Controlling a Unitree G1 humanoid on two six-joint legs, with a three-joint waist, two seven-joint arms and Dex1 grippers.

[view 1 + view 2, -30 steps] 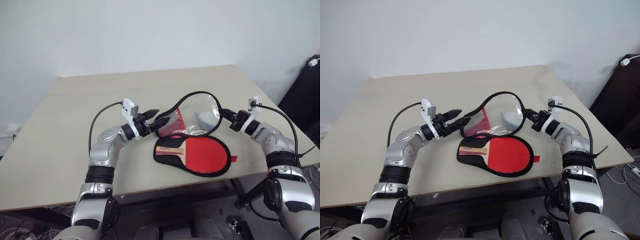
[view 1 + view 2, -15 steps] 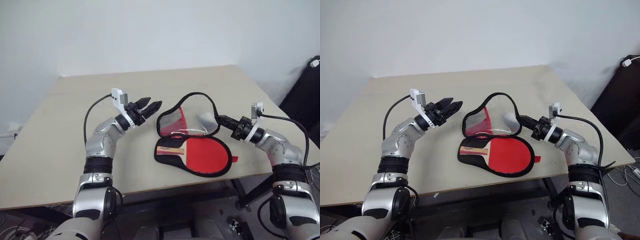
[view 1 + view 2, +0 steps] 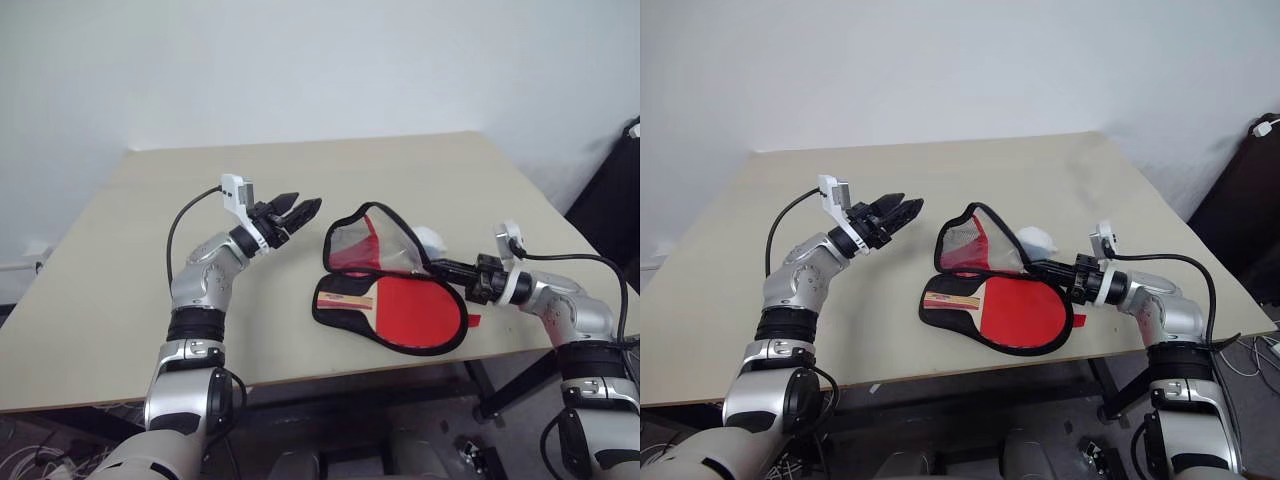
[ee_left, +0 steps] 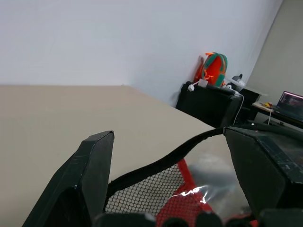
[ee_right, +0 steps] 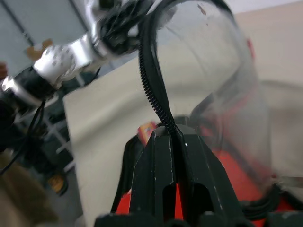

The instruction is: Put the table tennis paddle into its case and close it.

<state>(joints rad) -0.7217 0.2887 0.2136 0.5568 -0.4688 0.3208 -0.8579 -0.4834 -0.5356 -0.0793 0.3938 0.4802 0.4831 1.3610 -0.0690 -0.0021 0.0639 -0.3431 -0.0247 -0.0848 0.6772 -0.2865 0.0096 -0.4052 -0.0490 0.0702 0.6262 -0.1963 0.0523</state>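
Note:
The table tennis paddle [image 3: 412, 310] lies flat in the black-edged lower half of the case [image 3: 345, 322], red face up, with its striped handle pointing left. The case's clear and red flap [image 3: 372, 242] stands half raised over it. My right gripper [image 3: 437, 267] is shut on the flap's black zip edging at its right side, and the right wrist view shows that grip [image 5: 165, 135] close up. My left gripper [image 3: 297, 209] is open and hovers left of the flap, apart from it. Between its fingers [image 4: 94, 170] I see the flap's edge [image 4: 165, 158] a little way off.
A small pale round lump [image 3: 430, 240] lies on the beige table [image 3: 130, 280] behind the flap. The table's front edge runs just below the case. Black furniture [image 3: 615, 190] stands to the right, with an orange and green backpack [image 4: 214, 68] on it.
My right gripper drew back toward me with the zip edging, folding the flap lower over the paddle. My left gripper moved left and up, away from the flap's edge.

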